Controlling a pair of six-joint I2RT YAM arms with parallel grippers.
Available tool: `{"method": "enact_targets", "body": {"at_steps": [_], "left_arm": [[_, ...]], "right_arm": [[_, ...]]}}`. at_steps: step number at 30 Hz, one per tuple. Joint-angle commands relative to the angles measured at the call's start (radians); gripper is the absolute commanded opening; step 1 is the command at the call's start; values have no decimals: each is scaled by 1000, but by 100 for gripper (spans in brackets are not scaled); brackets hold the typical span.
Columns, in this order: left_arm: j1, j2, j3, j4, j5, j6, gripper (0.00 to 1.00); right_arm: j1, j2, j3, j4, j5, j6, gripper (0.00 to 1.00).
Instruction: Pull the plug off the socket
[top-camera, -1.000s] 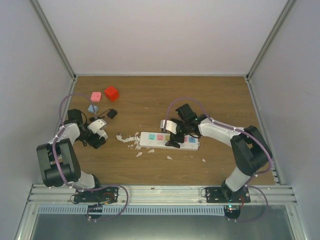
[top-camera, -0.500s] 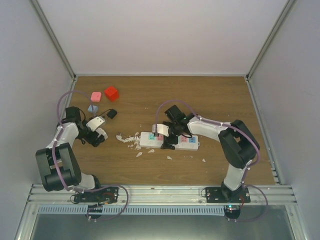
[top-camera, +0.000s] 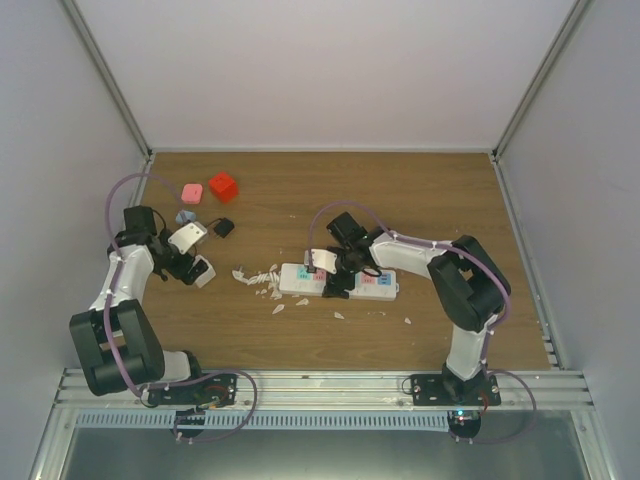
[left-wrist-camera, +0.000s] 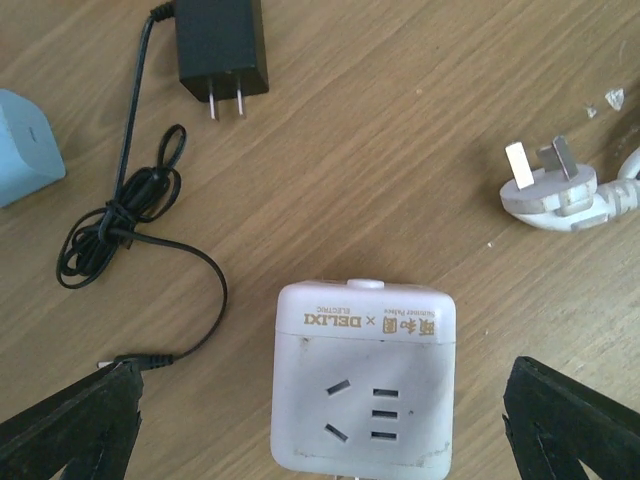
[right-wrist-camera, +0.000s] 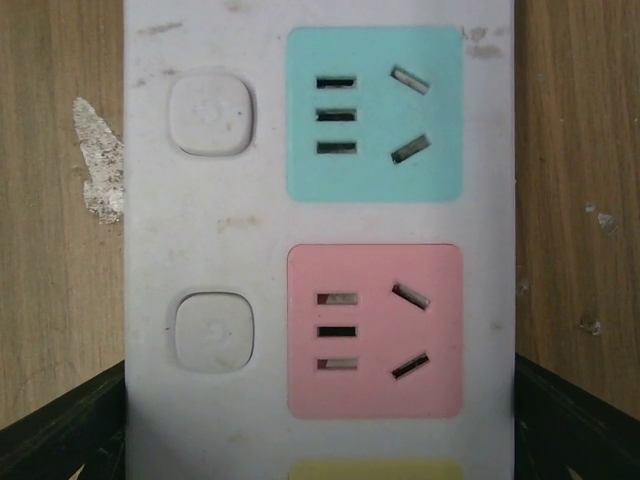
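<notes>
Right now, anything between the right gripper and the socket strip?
Nothing visible. The right gripper hangs directly over the socket, open, with its fingers flanking the long edges. The blue outlet face and pink outlet face below it are bare; no plug shows in either.

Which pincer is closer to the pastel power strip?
Right. The right pincer hangs directly over the socket; the left pincer is well off to its left, above a white cube adapter.

A red cube (top-camera: 223, 186) and a pink block (top-camera: 191, 191) sit far left on the wooden worktop (top-camera: 420, 200). Nearer lie a blue block (left-wrist-camera: 25, 145), a black adapter (left-wrist-camera: 221, 45) with tangled cord (left-wrist-camera: 120, 215), and a white cube outlet (left-wrist-camera: 365, 385).
</notes>
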Motion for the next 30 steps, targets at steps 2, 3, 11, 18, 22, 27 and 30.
{"method": "enact_targets", "body": {"at_steps": [2,3,11,18,22,27,30], "left_arm": [[8,-24,36,20,42,-33,99],[7,-25,41,21,49,-38,99],[7,11,83,29,92,-82,99],[7,59,130,30,142,-121,99],[7,80,147,31,168,-139,99],[7,71,149,61,181,-158,99],[7,59,154,79,177,-170,99]], "right_arm": [[-22,27,9,25,36,49,83],[-32,26,8,26,36,59,81],[-146,0,-8,55,37,117,67],[-274,-61,-71,113,97,147,64],[-369,-96,-102,139,99,177,63],[-486,-130,-131,158,97,211,61],[-563,-149,-142,157,83,239,61]]}}
